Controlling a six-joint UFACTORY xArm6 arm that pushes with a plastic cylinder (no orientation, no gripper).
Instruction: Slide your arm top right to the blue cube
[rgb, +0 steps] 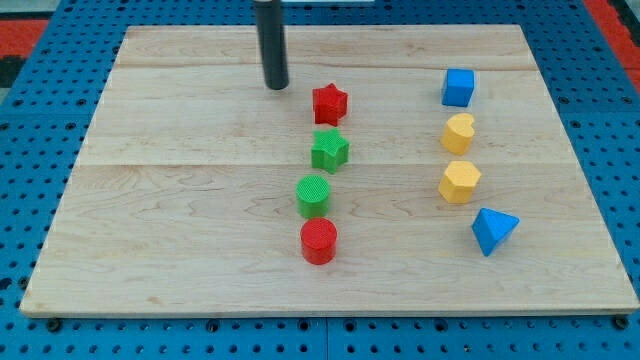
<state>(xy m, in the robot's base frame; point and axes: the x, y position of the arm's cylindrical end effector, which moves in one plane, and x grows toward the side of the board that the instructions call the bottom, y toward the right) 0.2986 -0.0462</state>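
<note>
The blue cube sits near the view's top right of the wooden board. My tip rests on the board at the view's top centre, far to the left of the blue cube and just left of the red star. The rod rises straight up out of the view's top edge.
A green star, a green cylinder and a red cylinder form a column below the red star. A yellow heart, a yellow hexagon and a blue triangle form a column below the blue cube.
</note>
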